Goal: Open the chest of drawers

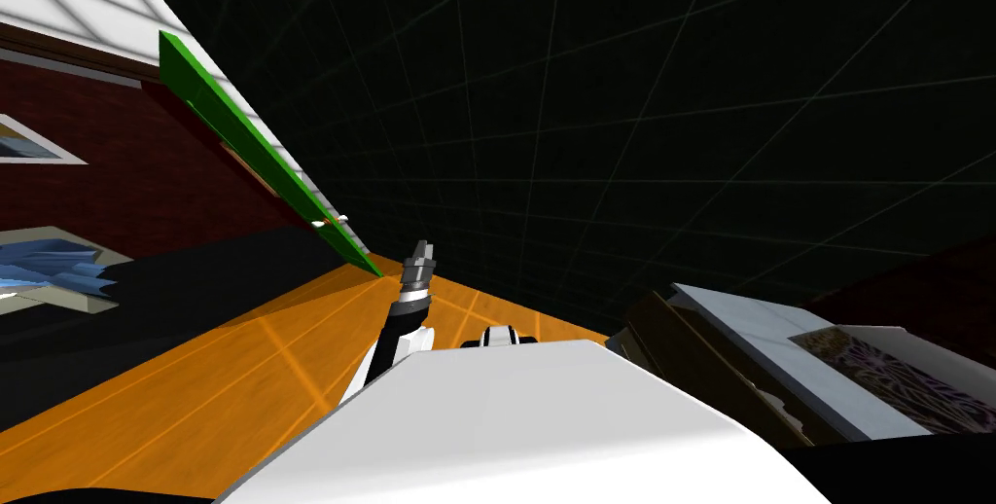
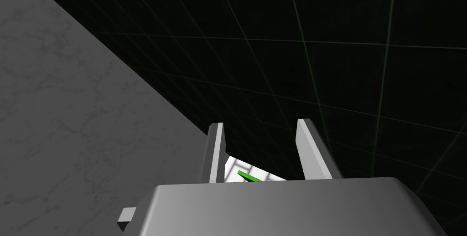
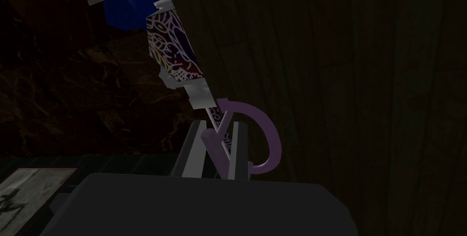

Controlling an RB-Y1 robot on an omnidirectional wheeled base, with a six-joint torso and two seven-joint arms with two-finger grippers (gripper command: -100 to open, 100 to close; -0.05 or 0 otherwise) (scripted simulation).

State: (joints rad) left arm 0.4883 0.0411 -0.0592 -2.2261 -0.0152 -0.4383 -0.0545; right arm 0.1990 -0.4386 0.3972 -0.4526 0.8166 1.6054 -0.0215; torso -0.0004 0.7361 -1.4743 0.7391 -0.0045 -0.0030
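Grips the curved purple handle (image 3: pixel 269 142) of the chest of drawers (image 1: pixel 739 352), low on the right, with right claw (image 3: pixel 219 126) clenched; holds left claw (image 2: pixel 262 130) released, empty, ahead; probably stiff, heavy to slide; best pulled straight by that handle.

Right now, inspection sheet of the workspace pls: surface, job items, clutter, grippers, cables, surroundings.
Surface: orange wooden floor, bare where visible.
Job's things: dark chest of drawers on my right; one drawer looks pulled out, its patterned lining showing; curved purple handle.
Clutter: a blue crumpled thing on a pale surface at the left, a small red-and-white thing by the green panel.
Grippers: right gripper shut on the purple handle; left gripper open and empty, raised above the floor near the green panel.
Cables: nothing seen.
Surroundings: dark red wall with framed pictures on my left; black area ahead.
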